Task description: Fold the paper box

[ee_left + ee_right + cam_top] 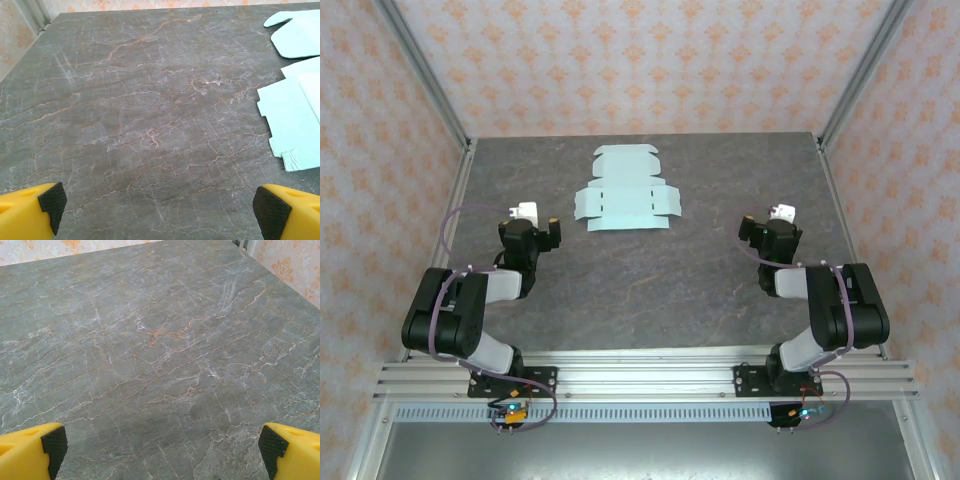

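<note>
Top view: both your arms sit folded near their bases, left gripper point(532, 230) and right gripper point(772, 232) facing the far wall. The paper box point(625, 200), a pale mint-blue die-cut card sheet, lies flat between them on the grey marbled table point(650, 290), rounded flap pointing far, widest span left to right.
Left wrist: left gripper point(162, 202) spread wide, the sheet point(295, 125) ahead to its right.
Right wrist: right gripper point(165, 445) spread wide above the table point(160, 340).

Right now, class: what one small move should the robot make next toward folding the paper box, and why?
Probably move the left gripper forward and to its right, toward the paper box. The box lies flat and unfolded on the table, untouched. The right gripper and the left are both open and empty, and the left looks nearer the sheet, whose edge shows in its wrist view.
</note>
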